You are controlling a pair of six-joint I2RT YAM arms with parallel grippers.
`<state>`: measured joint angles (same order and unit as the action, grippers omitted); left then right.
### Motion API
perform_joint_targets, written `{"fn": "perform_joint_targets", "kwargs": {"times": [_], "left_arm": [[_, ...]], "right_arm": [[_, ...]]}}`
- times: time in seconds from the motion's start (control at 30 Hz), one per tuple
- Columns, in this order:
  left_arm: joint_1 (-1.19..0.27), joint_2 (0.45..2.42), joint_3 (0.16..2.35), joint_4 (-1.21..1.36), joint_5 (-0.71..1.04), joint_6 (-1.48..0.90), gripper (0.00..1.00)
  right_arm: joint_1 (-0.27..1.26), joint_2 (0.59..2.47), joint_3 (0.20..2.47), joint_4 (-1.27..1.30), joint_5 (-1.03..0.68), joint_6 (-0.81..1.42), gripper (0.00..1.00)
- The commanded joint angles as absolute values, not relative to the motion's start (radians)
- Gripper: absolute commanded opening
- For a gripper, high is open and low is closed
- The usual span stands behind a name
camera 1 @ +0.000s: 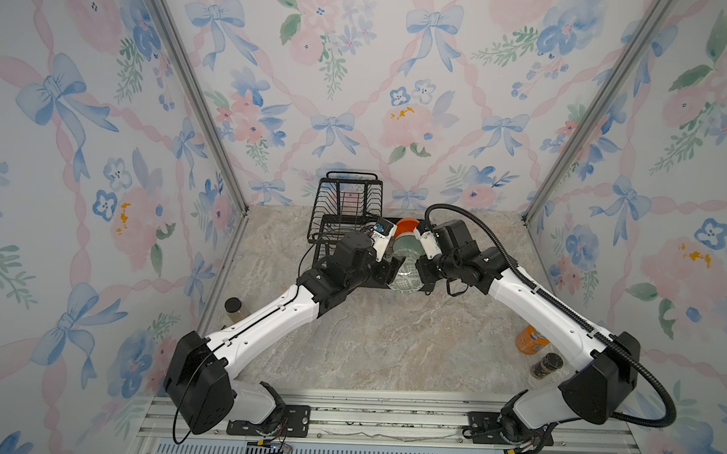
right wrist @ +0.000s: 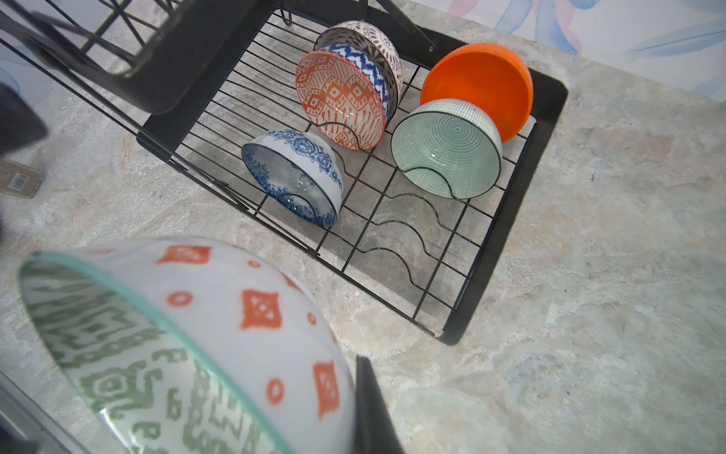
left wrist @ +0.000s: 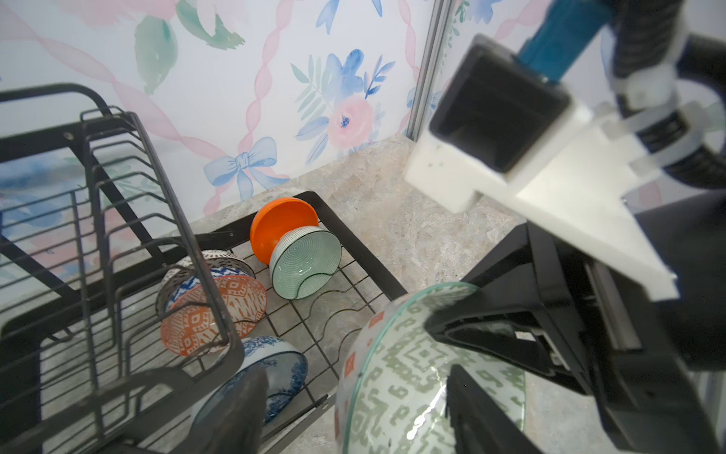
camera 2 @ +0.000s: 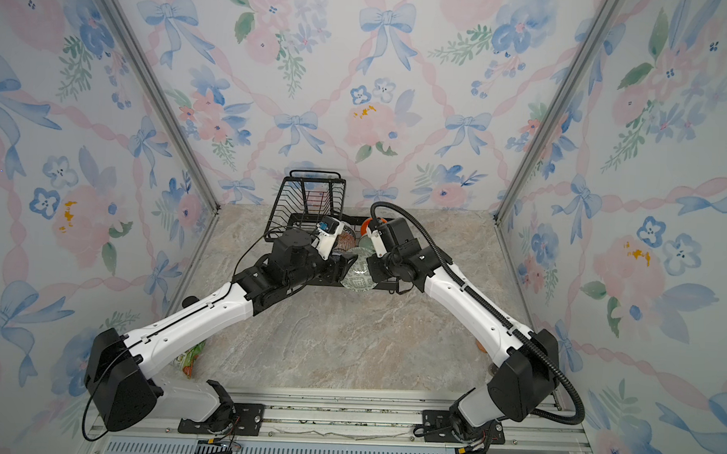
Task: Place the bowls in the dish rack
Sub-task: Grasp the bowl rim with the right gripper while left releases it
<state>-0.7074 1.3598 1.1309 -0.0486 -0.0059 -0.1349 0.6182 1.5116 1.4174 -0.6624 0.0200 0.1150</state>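
Six bowls point(right wrist: 341, 102) standing in rack point(right wrist: 547, 129), lower tray. Last one, green-patterned bowl point(right wrist: 220, 334), aloft at tray's near edge over counter point(right wrist: 609, 255). Right pincer point(right wrist: 353, 377) clamped on its rim; left pincer point(left wrist: 355, 373) jaws apart. Remaining: slot it, near-right wires free.
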Motion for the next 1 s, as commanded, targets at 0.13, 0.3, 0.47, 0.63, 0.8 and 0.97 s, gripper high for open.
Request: {"fn": "perform_joint_targets", "kwargs": {"times": [0.13, 0.3, 0.47, 0.63, 0.8, 0.97], "left_arm": [[-0.672, 1.310, 1.088, -0.091, -0.005, -0.126, 0.98], [-0.656, 1.276, 1.056, -0.135, -0.065, -0.121, 0.98], [-0.621, 1.215, 0.990, -0.139, -0.060, -0.129, 0.98], [-0.592, 1.184, 0.950, -0.164, -0.037, -0.133, 0.98], [-0.570, 1.154, 0.910, -0.183, -0.027, -0.132, 0.98], [-0.533, 1.107, 0.867, -0.187, -0.019, -0.141, 0.98]], "right_arm": [[0.620, 1.462, 1.396, -0.638, 0.043, 0.081, 0.00], [0.621, 1.437, 1.355, -0.579, 0.069, 0.023, 0.00], [0.622, 1.403, 1.274, -0.430, 0.103, -0.104, 0.00], [0.624, 1.371, 1.141, -0.151, 0.122, -0.236, 0.00], [0.620, 1.419, 1.140, -0.052, 0.215, -0.365, 0.00], [0.600, 1.480, 1.154, 0.011, 0.284, -0.442, 0.00]]}}
